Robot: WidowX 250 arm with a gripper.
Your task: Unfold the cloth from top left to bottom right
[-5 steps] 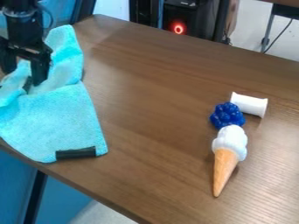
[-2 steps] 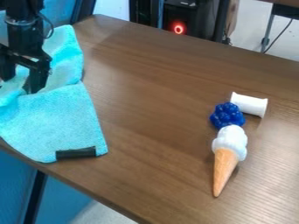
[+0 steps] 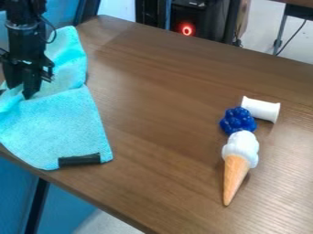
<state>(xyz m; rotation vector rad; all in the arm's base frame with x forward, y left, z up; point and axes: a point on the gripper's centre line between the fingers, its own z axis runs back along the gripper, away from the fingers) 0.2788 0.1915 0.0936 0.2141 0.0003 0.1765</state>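
Bearing a black label-like strip (image 3: 79,159), the cloth (image 3: 61,125) is in the gripper (image 3: 22,91).

The cloth (image 3: 61,130) runs off the left edge, partly hidden behind the claw (image 3: 21,90).

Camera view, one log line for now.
gripper low at cloth; cloth rumpled beside gripper; toy cone, blue berries, white spool at right

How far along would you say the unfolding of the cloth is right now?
The lower part of the cloth already looks flat on the table. The gripper is down at the cloth's bunched upper left; whether it has a hold is unclear. Drawing that folded part out toward the bottom right seems left.
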